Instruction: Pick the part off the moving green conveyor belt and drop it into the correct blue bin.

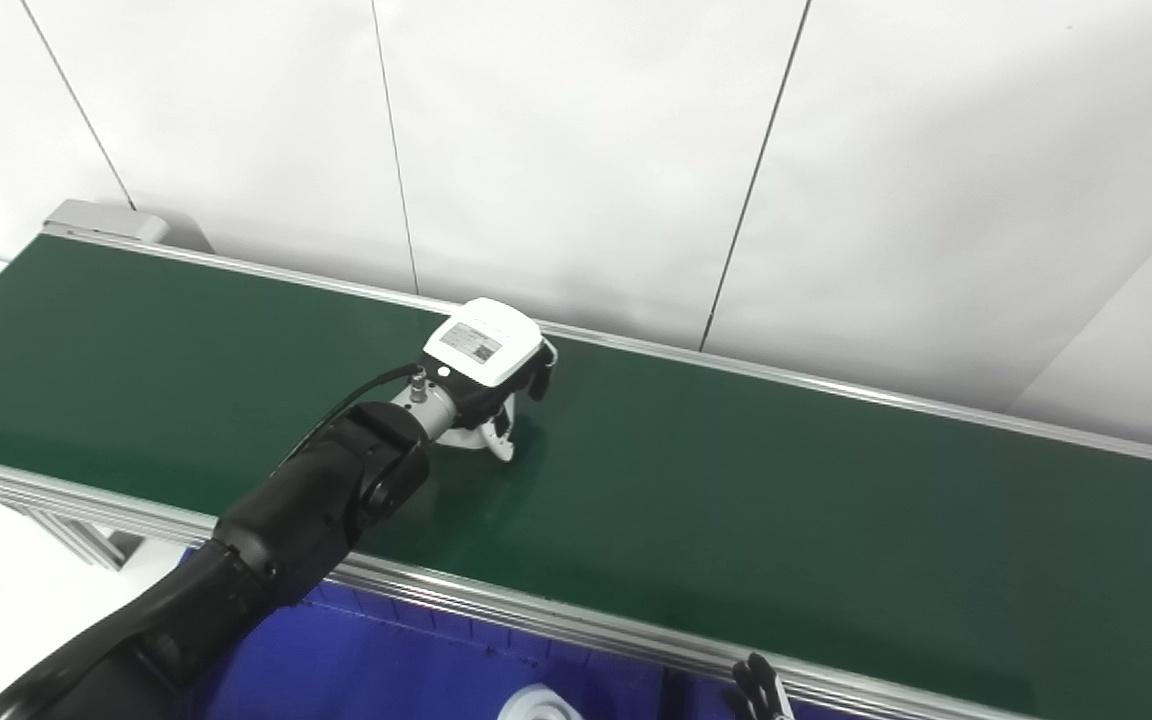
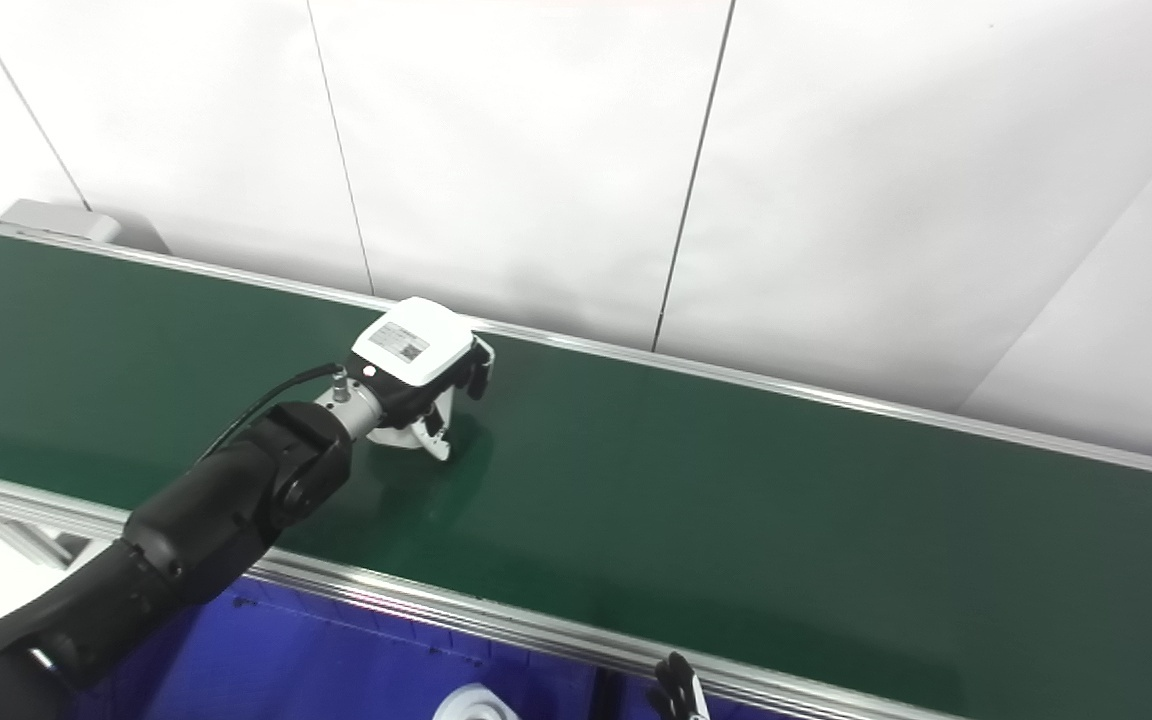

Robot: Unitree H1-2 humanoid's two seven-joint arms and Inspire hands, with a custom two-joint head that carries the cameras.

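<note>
Green conveyor belt (image 1: 786,500) runs diagonally before white wall panels (image 1: 576,140)

The left hand (image 1: 484,375) covers most of a white part (image 1: 471,438), so its shape and the grip are unclear. The right hand (image 1: 761,690), blue bin (image 1: 406,665) and a white piece (image 1: 541,705) in it are cut off below.
</note>
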